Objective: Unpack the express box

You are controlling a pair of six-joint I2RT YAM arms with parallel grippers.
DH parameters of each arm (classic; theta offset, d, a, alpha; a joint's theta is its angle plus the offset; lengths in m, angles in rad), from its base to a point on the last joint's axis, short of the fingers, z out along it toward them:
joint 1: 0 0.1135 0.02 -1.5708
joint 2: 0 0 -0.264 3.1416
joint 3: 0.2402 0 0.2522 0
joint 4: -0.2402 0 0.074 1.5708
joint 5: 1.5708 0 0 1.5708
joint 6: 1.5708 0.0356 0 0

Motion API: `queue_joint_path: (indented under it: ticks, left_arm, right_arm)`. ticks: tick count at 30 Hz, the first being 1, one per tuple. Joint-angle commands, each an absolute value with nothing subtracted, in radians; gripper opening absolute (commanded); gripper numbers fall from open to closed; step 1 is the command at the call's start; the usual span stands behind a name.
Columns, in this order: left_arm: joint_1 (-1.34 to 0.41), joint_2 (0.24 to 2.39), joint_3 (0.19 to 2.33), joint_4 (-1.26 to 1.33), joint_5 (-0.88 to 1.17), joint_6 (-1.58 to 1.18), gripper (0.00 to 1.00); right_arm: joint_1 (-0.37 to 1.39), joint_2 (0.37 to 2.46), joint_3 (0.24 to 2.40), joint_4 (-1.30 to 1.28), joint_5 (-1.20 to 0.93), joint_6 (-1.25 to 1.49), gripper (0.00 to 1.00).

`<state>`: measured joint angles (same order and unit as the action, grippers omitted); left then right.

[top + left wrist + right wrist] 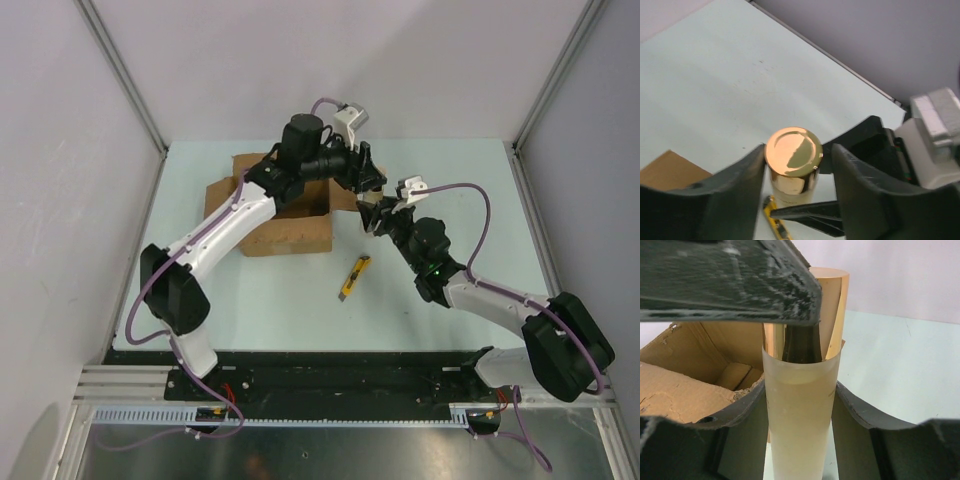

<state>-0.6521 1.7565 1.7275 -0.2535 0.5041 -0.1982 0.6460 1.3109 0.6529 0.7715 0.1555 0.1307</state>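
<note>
Opening looks done: express box sits open just beside the right gripper, off its left finger (interior only partly visible, nothing seen in it). Right fingers are clenched on the frosted body of the bottle, outside the box. Left gripper straddles the gold cap: one pad touching, the other just beside, so can't tell if it's gripping. Utility knife lies below the fingers. Left, I'd judge: set the bottle down.

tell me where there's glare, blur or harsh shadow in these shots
Left wrist: the gold cap is mirror-bright, with a dark reflection across its top. Right wrist: the frosted bottle sits so near the lens that it looks soft. Top external: sharp, even light, faint shadows around the express box.
</note>
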Motion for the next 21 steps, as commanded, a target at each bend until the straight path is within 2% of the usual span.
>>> queue_joint_path:
  ticks: [1, 3, 6, 9, 10, 13, 14, 15, 16, 17, 19, 20, 21]
  left_arm:
    - [-0.666, 1.764, 1.721, -0.227, 0.486, -0.160, 0.55]
    - [-0.664, 1.775, 1.729, -0.227, 0.502, -0.156, 0.56]
    - [-0.664, 1.786, 1.726, -0.227, 0.509, -0.153, 0.63]
    - [-0.664, 1.795, 1.723, -0.227, 0.528, -0.155, 0.61]
    - [-0.666, 1.795, 1.723, -0.229, 0.532, -0.155, 0.58]
    - [-0.666, 1.799, 1.726, -0.227, 0.523, -0.149, 0.35]
    - [-0.664, 1.798, 1.730, -0.227, 0.505, -0.149, 0.21]
    - [-0.664, 1.801, 1.733, -0.226, 0.499, -0.146, 0.14]
    - [-0.666, 1.804, 1.746, -0.227, 0.491, -0.143, 0.09]
    - [-0.666, 1.809, 1.753, -0.226, 0.477, -0.143, 0.02]
    - [-0.664, 1.827, 1.782, -0.224, 0.462, -0.143, 0.00]
    - [-0.666, 1.838, 1.793, -0.222, 0.450, -0.144, 0.00]
    - [-0.667, 1.850, 1.804, -0.218, 0.416, -0.150, 0.00]
  right_arm:
    - [0.644, 1.255, 0.710, 0.874, 0.144, 0.120, 0.00]
    - [0.640, 1.250, 0.710, 0.879, 0.140, 0.118, 0.00]
    - [0.634, 1.249, 0.710, 0.882, 0.133, 0.115, 0.00]
    - [0.629, 1.249, 0.712, 0.884, 0.133, 0.114, 0.00]
    - [0.627, 1.249, 0.710, 0.884, 0.132, 0.114, 0.00]
    - [0.626, 1.249, 0.712, 0.876, 0.146, 0.115, 0.00]
    - [0.626, 1.252, 0.712, 0.871, 0.159, 0.118, 0.00]
    - [0.623, 1.246, 0.713, 0.859, 0.166, 0.118, 0.02]
    - [0.621, 1.243, 0.712, 0.848, 0.173, 0.120, 0.08]
    - [0.620, 1.238, 0.712, 0.822, 0.192, 0.133, 0.25]
    - [0.609, 1.214, 0.713, 0.790, 0.198, 0.141, 0.46]
    - [0.606, 1.201, 0.713, 0.746, 0.204, 0.146, 0.66]
    - [0.591, 1.183, 0.715, 0.714, 0.210, 0.170, 0.75]
